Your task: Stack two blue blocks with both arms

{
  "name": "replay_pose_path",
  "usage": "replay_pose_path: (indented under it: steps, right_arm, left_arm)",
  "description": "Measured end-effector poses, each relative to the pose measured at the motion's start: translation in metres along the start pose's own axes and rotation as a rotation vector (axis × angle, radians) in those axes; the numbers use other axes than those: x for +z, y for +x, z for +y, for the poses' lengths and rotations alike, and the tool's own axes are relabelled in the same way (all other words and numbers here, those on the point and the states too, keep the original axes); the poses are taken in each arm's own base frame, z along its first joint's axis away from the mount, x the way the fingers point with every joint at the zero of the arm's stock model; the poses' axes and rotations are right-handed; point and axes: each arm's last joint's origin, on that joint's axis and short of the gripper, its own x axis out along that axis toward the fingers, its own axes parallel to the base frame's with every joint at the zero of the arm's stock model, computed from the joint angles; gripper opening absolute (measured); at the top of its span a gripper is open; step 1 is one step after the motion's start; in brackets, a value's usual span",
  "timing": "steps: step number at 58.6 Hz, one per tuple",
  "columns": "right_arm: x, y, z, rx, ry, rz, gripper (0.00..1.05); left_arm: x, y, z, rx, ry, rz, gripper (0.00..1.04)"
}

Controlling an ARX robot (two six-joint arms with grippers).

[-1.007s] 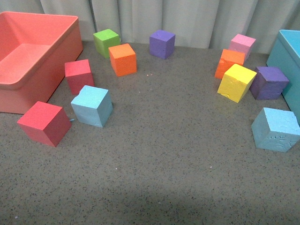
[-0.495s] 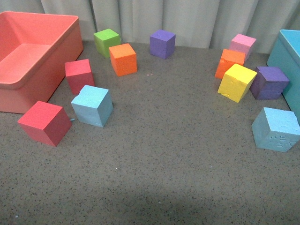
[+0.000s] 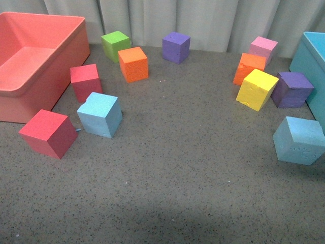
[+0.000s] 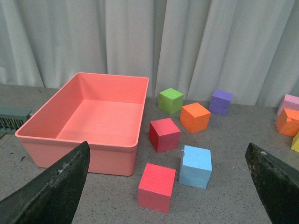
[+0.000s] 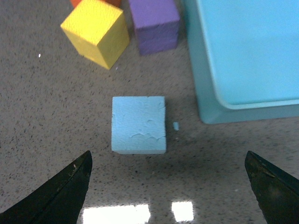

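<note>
One smooth blue block (image 3: 100, 115) sits at the left on the grey table, beside two red cubes; it also shows in the left wrist view (image 4: 195, 166). The other blue block (image 3: 299, 140), with a pitted face, sits at the right next to the teal bin; in the right wrist view it (image 5: 139, 124) lies ahead of the jaws. My left gripper (image 4: 167, 144) is open and empty, well short of its block. My right gripper (image 5: 168, 152) is open and empty, just short of its block. Neither arm shows in the front view.
A salmon bin (image 3: 76, 30) stands at the far left and a teal bin (image 3: 304, 56) at the right edge. Red (image 3: 47, 133), green (image 3: 115, 45), orange (image 3: 133, 64), purple (image 3: 175, 47), yellow (image 3: 256, 89) and pink (image 3: 263, 49) cubes ring the table.
The right blue block's front face has darkened and its pits show less. A shadow now lies under it. Nothing else has moved.
</note>
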Motion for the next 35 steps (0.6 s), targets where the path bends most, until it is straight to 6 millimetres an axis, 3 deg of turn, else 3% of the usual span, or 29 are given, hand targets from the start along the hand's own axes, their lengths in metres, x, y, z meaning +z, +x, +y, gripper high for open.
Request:
replay_pose_path:
  steps: [9,35]
  right_arm:
    - [0.007,0.030,0.007,0.005,0.013,0.100,0.95]
    - [0.004,0.076,0.016,-0.019,-0.014,0.216,0.95]
  left_arm:
    - [0.000,0.000,0.000,0.000,0.000,0.000,0.98]
    - [0.000,0.000,0.000,0.000,0.000,0.000,0.98]
